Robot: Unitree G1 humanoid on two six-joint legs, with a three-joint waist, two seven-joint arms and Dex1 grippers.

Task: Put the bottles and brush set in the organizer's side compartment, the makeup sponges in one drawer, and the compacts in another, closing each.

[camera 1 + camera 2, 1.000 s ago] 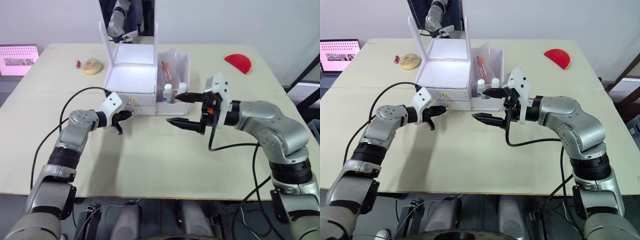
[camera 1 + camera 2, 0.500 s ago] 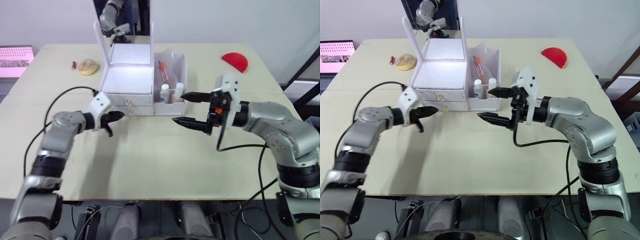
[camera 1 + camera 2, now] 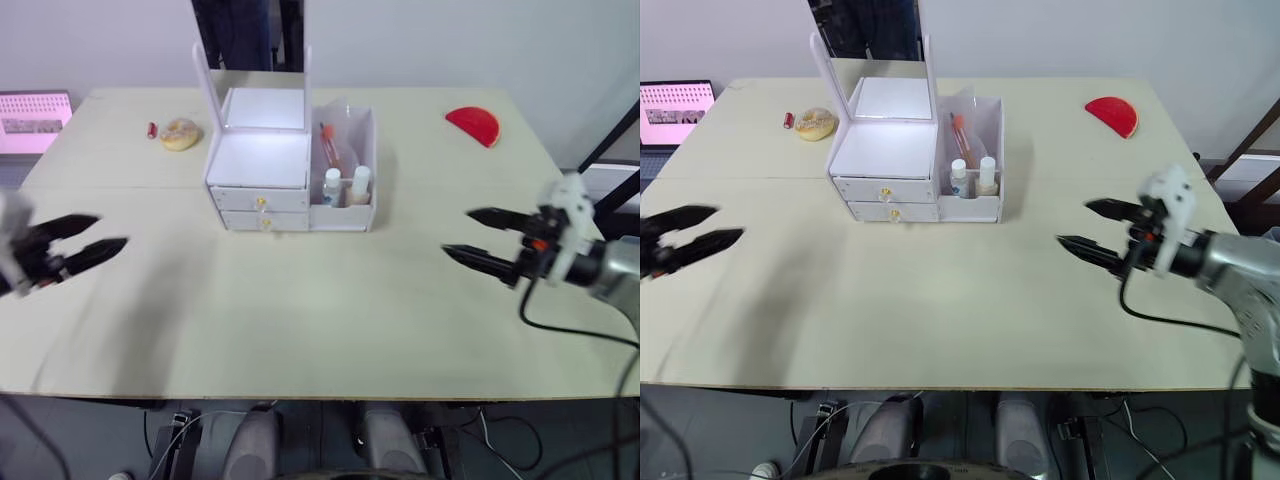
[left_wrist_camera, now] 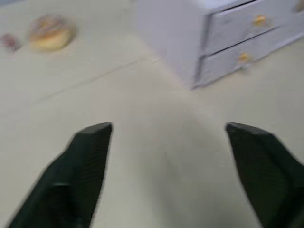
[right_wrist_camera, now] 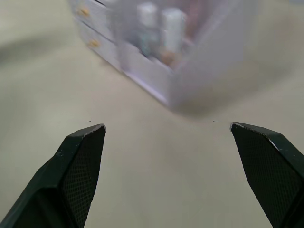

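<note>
The white organizer point(image 3: 258, 160) stands at mid-table with its mirror upright and both drawers point(image 3: 260, 200) pushed in. Its side compartment point(image 3: 368, 150) holds the two white-capped bottles point(image 3: 332, 187) and the brush set point(image 3: 330, 146). The makeup sponges and the compacts are hidden. My left gripper point(image 3: 110, 230) hovers open and empty near the table's left edge, far from the organizer point(image 4: 223, 38). Off to the right, well clear of the bottles point(image 5: 161, 28), my right gripper point(image 3: 456, 231) is also open and empty.
A yellowish round puff point(image 3: 182, 133) and a small red item point(image 3: 152, 129) lie at the back left. A red half-circle piece point(image 3: 474, 125) lies at the back right. A pink screen point(image 3: 35, 112) sits beyond the table's left corner.
Both arms have drawn back from the organizer's front toward the table's sides. The left gripper has gone from shut to open. The right gripper stays open.
</note>
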